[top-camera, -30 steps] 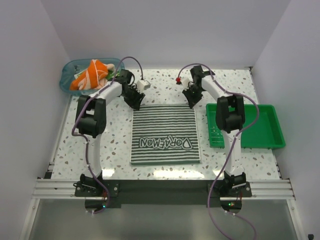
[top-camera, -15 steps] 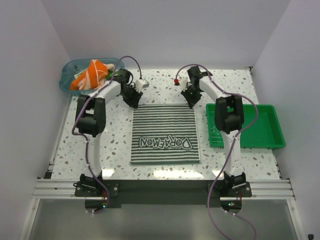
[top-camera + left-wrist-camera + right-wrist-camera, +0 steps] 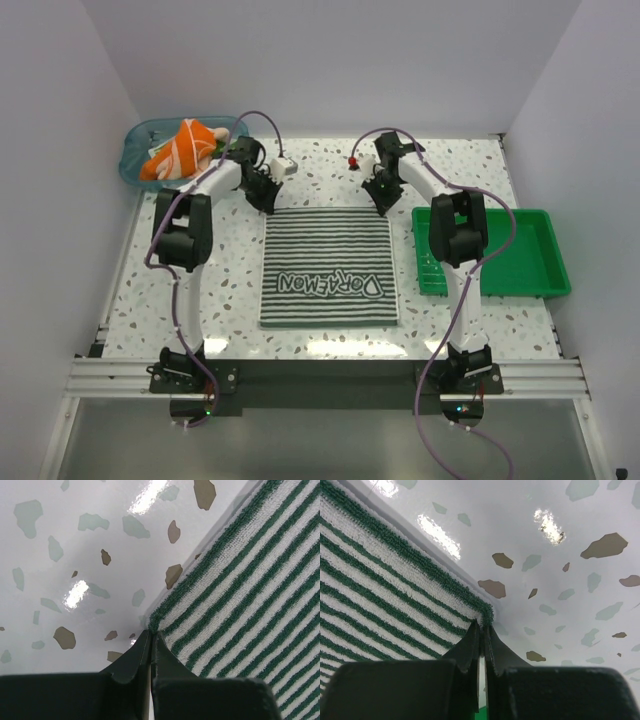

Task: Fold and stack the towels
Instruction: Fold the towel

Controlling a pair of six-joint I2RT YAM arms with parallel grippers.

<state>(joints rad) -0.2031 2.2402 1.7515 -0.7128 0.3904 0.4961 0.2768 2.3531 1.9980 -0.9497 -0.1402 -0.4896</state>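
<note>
A striped towel [image 3: 330,265], dark green and white with DORAEMON lettering, lies flat in the middle of the table. My left gripper [image 3: 267,205] is down at its far left corner, and the left wrist view shows the gripper [image 3: 151,631] shut with the towel [image 3: 250,595] corner pinched at the tips. At the far right corner my right gripper [image 3: 383,207] is also down. The right wrist view shows this gripper [image 3: 482,624] shut on the bunched corner of the towel [image 3: 380,600]. An orange towel [image 3: 185,148] sits crumpled in a blue bowl [image 3: 135,165], with a bit of green cloth [image 3: 223,150] beside it.
A green tray [image 3: 520,250] stands at the right side of the table, next to the right arm. The blue bowl is at the back left corner. White walls close in the table on three sides.
My left gripper has closed on the towel's far left corner. Both grippers have stayed in nearly the same place. The right gripper has stayed shut.
</note>
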